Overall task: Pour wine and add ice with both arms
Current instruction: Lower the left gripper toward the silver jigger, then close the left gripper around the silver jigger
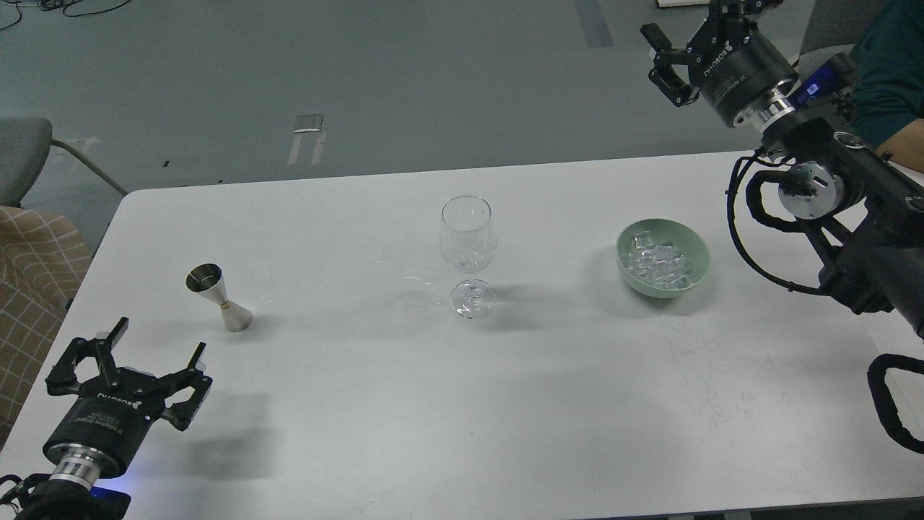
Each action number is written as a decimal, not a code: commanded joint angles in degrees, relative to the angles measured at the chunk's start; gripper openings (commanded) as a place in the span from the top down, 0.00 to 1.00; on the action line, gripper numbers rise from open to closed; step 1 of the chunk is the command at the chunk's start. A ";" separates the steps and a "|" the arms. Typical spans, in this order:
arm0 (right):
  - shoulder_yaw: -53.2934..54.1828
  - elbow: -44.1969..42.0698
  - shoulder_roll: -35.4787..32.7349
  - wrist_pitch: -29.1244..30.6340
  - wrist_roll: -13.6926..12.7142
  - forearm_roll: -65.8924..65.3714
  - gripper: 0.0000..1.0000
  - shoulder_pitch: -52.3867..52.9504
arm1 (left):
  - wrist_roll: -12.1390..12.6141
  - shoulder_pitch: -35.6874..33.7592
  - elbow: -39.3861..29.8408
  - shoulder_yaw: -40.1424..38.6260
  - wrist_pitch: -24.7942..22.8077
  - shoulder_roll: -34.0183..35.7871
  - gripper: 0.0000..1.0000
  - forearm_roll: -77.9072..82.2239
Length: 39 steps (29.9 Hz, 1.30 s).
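Note:
An empty clear wine glass (468, 242) stands upright at the middle of the white table (404, 419). A steel jigger (218, 297) stands to its left. A pale green bowl (663, 258) to its right holds several clear ice cubes (658, 261). My left gripper (155, 341) is open and empty, low at the front left, below the jigger. My right gripper (693, 25) is open and empty, raised beyond the table's far right corner, well above the bowl.
A person's teal sleeve (891, 65) shows at the right edge behind my right arm. A chair (29, 155) and a checked cushion (32, 289) stand left of the table. Grey floor lies beyond the far edge.

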 commanded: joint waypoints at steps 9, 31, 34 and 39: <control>0.00 0.13 0.01 -0.10 -0.09 0.00 0.00 0.00 | -0.37 -3.92 6.29 0.18 0.40 -0.51 0.04 0.21; -0.09 0.04 0.36 -0.37 -0.09 -1.14 0.00 -0.52 | -0.37 -16.75 18.85 2.64 3.21 -1.66 0.03 3.55; -0.18 0.04 0.45 -0.45 -0.09 -1.14 0.00 -0.52 | -0.37 -17.98 19.47 2.64 3.65 -1.39 0.04 3.64; -0.35 0.04 0.45 -0.54 -0.09 -1.14 0.00 -0.52 | -0.37 -20.27 20.61 2.73 5.14 -1.31 0.05 5.30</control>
